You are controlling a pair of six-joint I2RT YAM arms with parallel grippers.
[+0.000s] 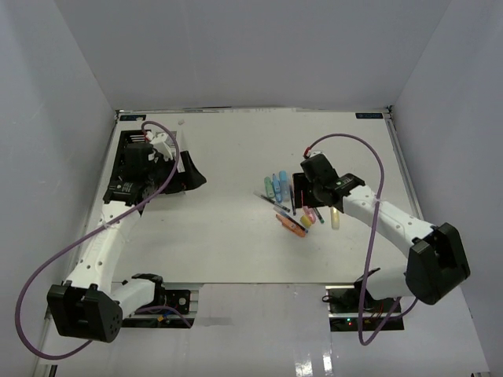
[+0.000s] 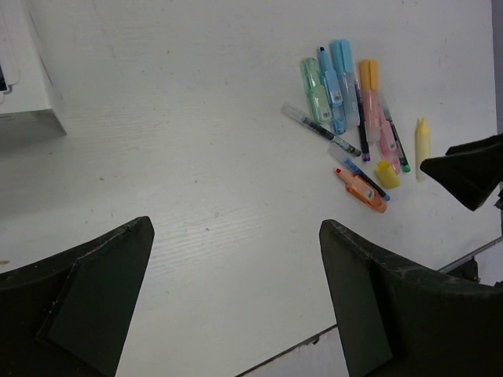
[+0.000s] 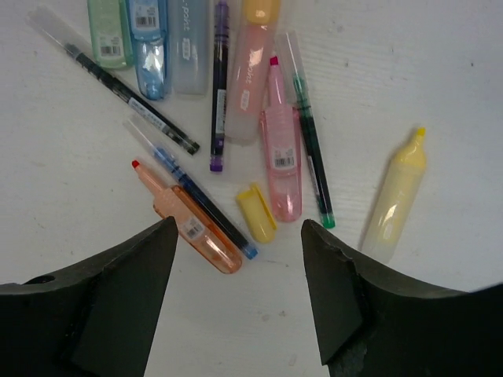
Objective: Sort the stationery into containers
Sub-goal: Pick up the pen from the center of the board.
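Observation:
The stationery lies in a loose cluster right of the table's centre. In the right wrist view I see green, blue, pink, orange and yellow markers, several thin pens and a loose yellow cap. My right gripper hovers open above the purple pen and the pink marker, nothing between its fingers. My left gripper hangs open and empty over bare table, far from the cluster. A white container's corner shows at the upper left. The black container sits under the left arm.
The table's near edge crosses the lower right corner of the left wrist view. White walls enclose the table on three sides. A purple cable loops above the right arm. The right gripper's finger pokes in at the left wrist view's right edge.

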